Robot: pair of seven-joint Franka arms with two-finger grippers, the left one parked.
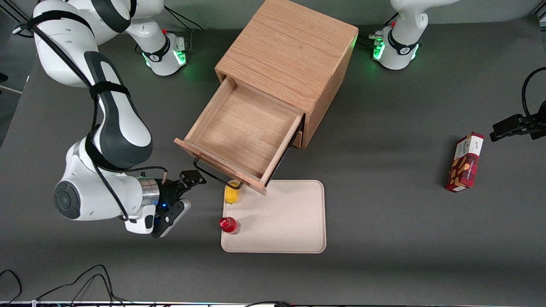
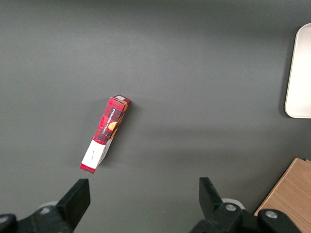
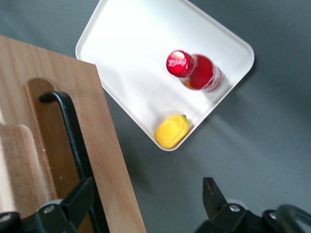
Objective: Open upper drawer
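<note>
Upper drawer [image 1: 241, 136] pulled well out of cabinet [image 1: 294, 68], inside bare, its front overhanging tray [image 1: 290, 221] edge. Black handle [image 1: 213, 172] on drawer front. Right gripper [image 1: 187, 194] sits just beside the handle's end, jaws spread wide, holding nothing. Red bottle [image 1: 229, 224] & yellow fruit sit on tray. Red box [image 1: 465, 163] lies on counter [image 1: 384, 170] toward parked arm's end.
</note>
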